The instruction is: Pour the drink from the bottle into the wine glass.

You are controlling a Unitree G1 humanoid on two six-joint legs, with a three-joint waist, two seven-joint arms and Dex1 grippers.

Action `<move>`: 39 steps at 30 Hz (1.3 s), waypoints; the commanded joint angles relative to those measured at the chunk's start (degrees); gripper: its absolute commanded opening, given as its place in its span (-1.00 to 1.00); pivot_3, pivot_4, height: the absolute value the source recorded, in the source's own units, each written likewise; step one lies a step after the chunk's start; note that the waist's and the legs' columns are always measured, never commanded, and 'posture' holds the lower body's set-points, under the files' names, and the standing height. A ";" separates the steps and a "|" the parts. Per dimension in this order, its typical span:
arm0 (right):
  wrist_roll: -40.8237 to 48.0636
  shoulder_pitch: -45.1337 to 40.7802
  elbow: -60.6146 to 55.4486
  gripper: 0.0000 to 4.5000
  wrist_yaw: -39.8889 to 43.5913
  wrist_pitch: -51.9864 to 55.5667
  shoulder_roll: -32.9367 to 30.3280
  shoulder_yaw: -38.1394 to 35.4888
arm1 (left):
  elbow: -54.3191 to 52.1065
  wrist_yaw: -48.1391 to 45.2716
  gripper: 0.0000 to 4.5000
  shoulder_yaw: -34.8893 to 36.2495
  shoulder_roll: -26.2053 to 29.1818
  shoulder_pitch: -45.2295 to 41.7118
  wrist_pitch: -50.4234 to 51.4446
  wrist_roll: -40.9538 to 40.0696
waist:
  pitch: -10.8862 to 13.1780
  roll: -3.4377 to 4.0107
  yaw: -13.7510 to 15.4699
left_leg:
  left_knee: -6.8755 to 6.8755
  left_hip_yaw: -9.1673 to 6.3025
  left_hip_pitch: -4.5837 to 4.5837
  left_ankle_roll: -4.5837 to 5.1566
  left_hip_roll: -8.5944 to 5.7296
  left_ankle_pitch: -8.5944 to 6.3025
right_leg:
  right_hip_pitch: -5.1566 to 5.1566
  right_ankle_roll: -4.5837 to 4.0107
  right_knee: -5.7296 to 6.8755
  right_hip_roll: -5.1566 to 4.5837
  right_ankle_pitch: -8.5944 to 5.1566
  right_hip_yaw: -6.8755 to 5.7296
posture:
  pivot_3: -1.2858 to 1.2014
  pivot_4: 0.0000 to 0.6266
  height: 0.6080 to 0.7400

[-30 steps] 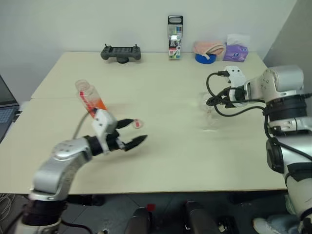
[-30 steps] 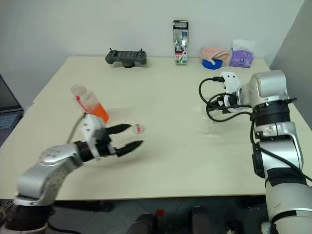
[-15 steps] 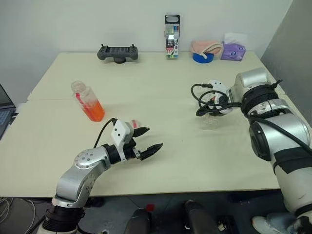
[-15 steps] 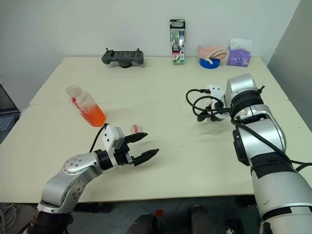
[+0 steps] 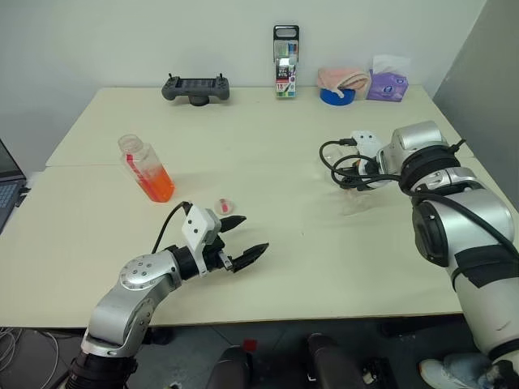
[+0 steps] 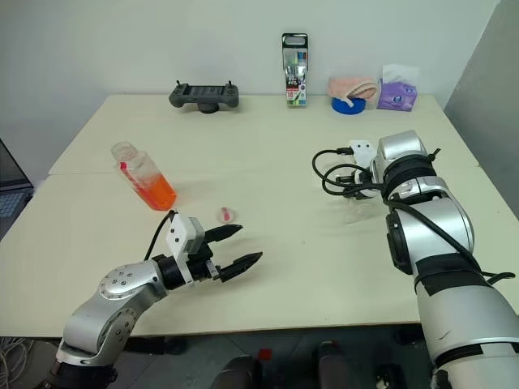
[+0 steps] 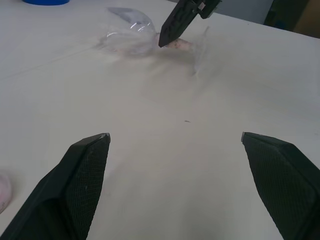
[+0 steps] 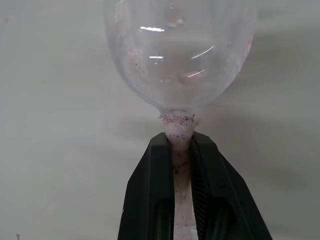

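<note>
Right gripper [image 8: 181, 150] just dropped and clamped stem of clear stemmed wine glass [image 8: 179, 60], right side of table [image 5: 268, 243]; glass secured, pour can follow. Left gripper [image 5: 242, 237] jaws wide, empty, drifted right. Uncapped clear squarish bottle [image 5: 146, 168] with orange drink [image 5: 158, 186] stands far left; pinkish cap [image 5: 224, 204] beside left gripper. From head height, glass barely visible behind cables.

Head stereo downward; wrist views close, tableward.
</note>
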 commanded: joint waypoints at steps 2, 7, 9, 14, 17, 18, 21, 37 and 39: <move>2.75 -0.44 -15.54 -0.93 1.35 -5.97 1.98 -3.30 | -1.98 -0.83 1.00 3.07 1.34 1.31 -0.28 -1.56 | 0.05 0.08 -0.35 | 0.00 0.03 -0.01 0.00 0.01 0.00 | -0.03 0.00 0.01 0.01 0.00 0.02 | 0.03 -0.52 1.00; 5.65 14.58 -43.61 -0.93 -6.20 -16.65 9.81 -7.13 | -3.74 -0.97 1.00 10.62 4.17 7.40 1.12 -4.71 | -0.01 0.02 -0.73 | -0.35 -0.04 0.02 0.00 0.13 0.00 | -0.24 0.02 0.15 0.03 -0.01 -0.04 | 0.03 -0.52 1.00; 5.33 20.14 -48.97 -0.93 -9.93 -20.17 13.25 -7.35 | -4.70 -0.82 1.00 14.75 5.16 8.69 2.51 -7.42 | -0.02 0.00 -0.31 | -0.43 -0.20 0.02 -0.01 0.17 0.01 | -0.25 0.05 0.17 0.03 -0.05 -0.16 | 0.03 -0.52 1.00; 6.63 29.92 -53.32 -0.93 -14.86 -33.26 20.58 -9.14 | -5.36 -2.13 1.00 22.61 9.56 9.95 6.18 -12.43 | -0.01 0.01 0.74 | -0.40 -0.19 -0.15 -0.15 0.02 0.09 | -0.38 0.03 0.16 -0.06 -0.05 -0.12 | 0.03 -0.52 1.00; 3.43 34.65 -53.54 -0.93 -16.04 -40.75 22.06 -5.43 | -4.24 -2.10 1.00 24.19 11.26 10.16 6.73 -12.63 | -0.02 0.00 0.74 | -0.36 -0.04 -0.17 -0.20 -0.06 0.12 | -0.36 0.04 0.05 -0.11 -0.05 0.00 | 0.03 -0.52 1.00; 2.85 35.63 -53.24 -0.93 -16.54 -41.90 22.49 -4.66 | -3.82 -2.18 1.00 24.10 11.61 10.07 6.62 -12.24 | -0.02 -0.01 0.73 | -0.35 -0.01 -0.14 -0.21 -0.05 0.12 | -0.34 0.04 0.01 -0.11 -0.05 0.02 | 0.03 -0.52 1.00; 2.60 38.60 -54.11 -0.93 -17.90 -42.42 24.44 -3.39 | -3.50 -1.27 1.00 22.79 11.16 8.81 6.91 -12.20 | -0.04 -0.03 0.61 | -0.37 -0.02 -0.05 -0.21 0.01 0.12 | -0.31 0.04 0.06 -0.05 -0.05 0.01 | 0.03 -0.52 1.00; 0.62 51.91 -61.12 -0.93 -14.29 -38.13 20.92 3.71 | -0.49 -1.18 1.00 18.16 11.30 3.03 7.83 -10.72 | -0.10 -0.13 0.18 | -0.50 -0.14 0.58 -0.22 0.09 0.13 | 0.29 0.18 0.06 0.04 -0.22 -0.08 | 0.03 -0.52 1.00; 0.82 53.42 -62.00 -0.93 -12.56 -37.89 18.72 3.71 | -0.17 -1.23 1.00 17.78 11.40 2.71 7.82 -10.44 | -0.13 -0.18 0.36 | -0.51 -0.13 0.73 -0.22 0.05 0.13 | 0.43 0.23 0.03 0.02 -0.30 -0.05 | 0.03 -0.52 1.00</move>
